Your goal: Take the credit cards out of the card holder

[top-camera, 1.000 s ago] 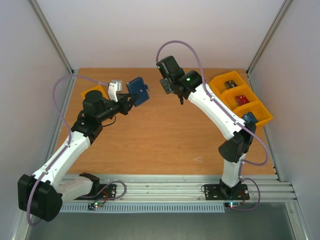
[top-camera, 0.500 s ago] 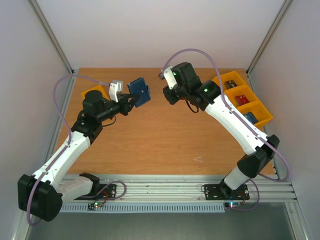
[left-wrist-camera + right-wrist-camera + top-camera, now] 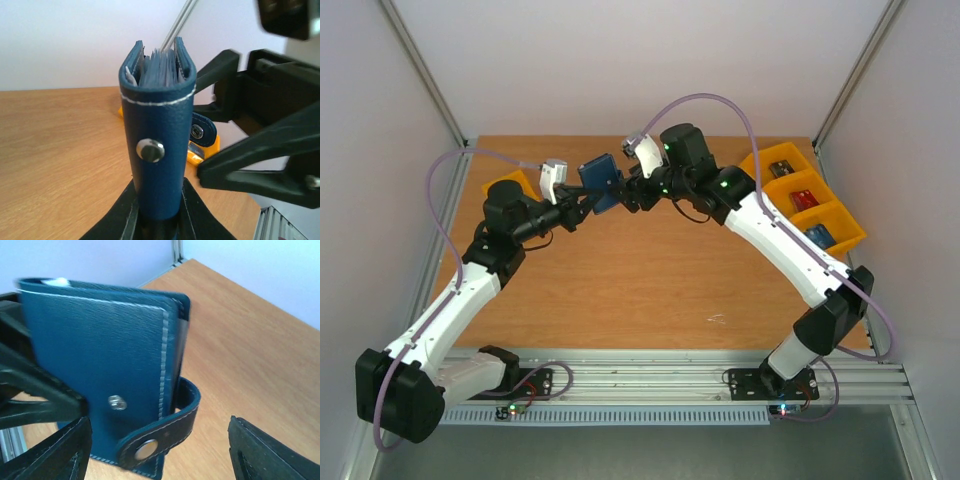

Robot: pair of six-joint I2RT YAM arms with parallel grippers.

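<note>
The left gripper (image 3: 582, 203) clamps the card holder (image 3: 157, 115) aloft; the right gripper (image 3: 632, 192), spread wide, flanks its snap tab (image 3: 160, 432). A hard tug could wrench the holder free.

Bright, even, diffuse light from above fills the overhead view; the table (image 3: 650, 290) carries only faint, soft shadows beneath the arms; there is no harsh glare; the left wrist view is crisp on the card holder (image 3: 160, 110), its metal snap (image 3: 150, 150) glinting, the background softer; the right wrist view is slightly smeared, worst along its left side, the pale wall (image 3: 260, 265) washed out.
</note>
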